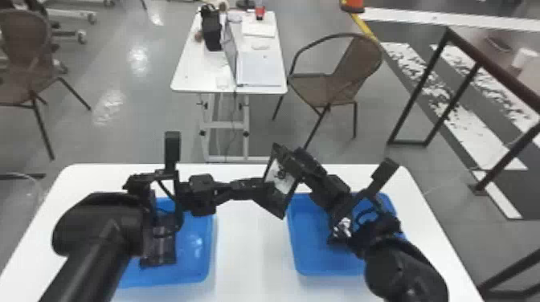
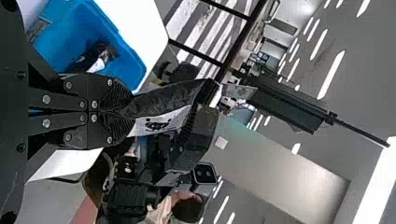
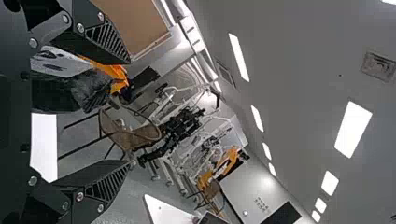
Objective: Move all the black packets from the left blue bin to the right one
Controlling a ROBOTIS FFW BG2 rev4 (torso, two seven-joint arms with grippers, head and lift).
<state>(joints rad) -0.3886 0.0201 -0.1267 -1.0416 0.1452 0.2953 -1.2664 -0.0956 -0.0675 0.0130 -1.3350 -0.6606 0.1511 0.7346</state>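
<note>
left bin blue | right bin blue | packet black, white panel with black figure | table white | chair brown

On the table the left bin and the right bin sit side by side, apart. Above the space between them, a packet lies in the left gripper and also reaches between the parted fingers of the right gripper. Another packet seems to be in the right bin. Behind stands a second table bearing a laptop, with a chair to its right; a dark-framed table stands farther right.
</note>
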